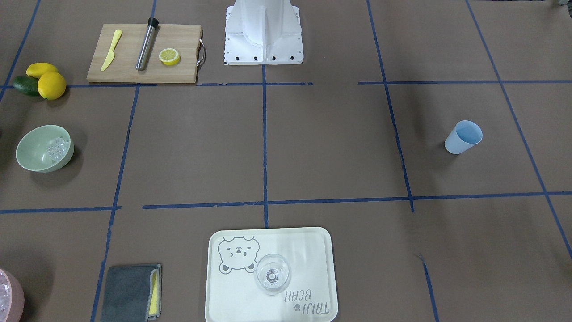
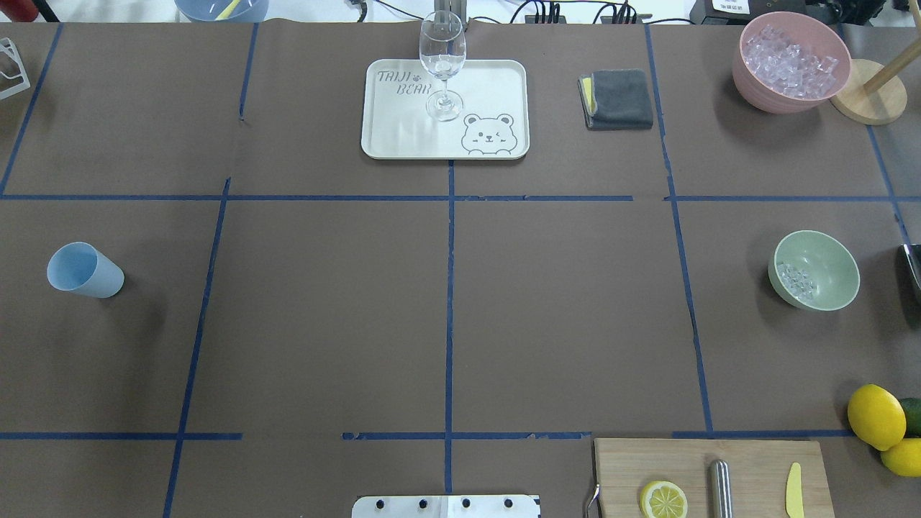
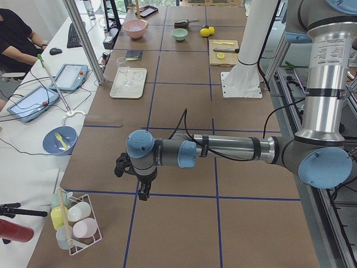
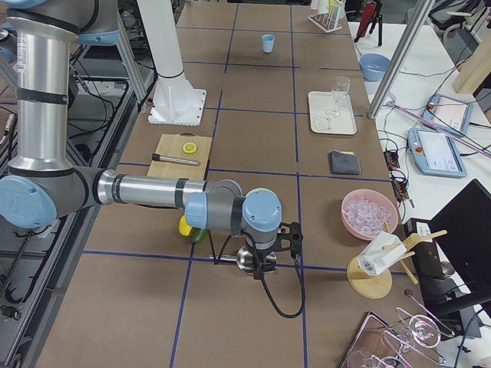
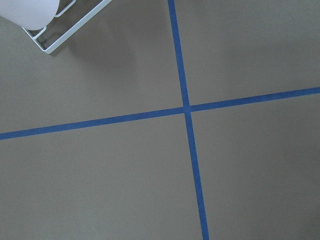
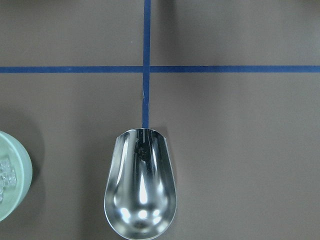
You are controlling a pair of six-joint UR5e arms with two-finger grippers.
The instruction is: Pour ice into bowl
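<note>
Here, clear ice cubes [image 1: 58, 149], clustered inside glossy mint bowl [image 1: 33, 147].

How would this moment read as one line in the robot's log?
bowl: holds some ice | scoop: empty, beside bowl | pink tub: well filled | pour: looks done

We see a matt brown papery table cover [image 2: 324, 309]. The bowl [image 2: 831, 267] looks like smooth, glossy plastic, and the ice [image 2: 794, 280] in it is clear and glassy. The scoop [image 6: 140, 195] is mirror-polished metal, the cutting board [image 1: 129, 56] pale matt wood, the cloth [image 2: 622, 97] soft grey fabric, the wine glass [image 2: 442, 50] clear and shiny.
</note>
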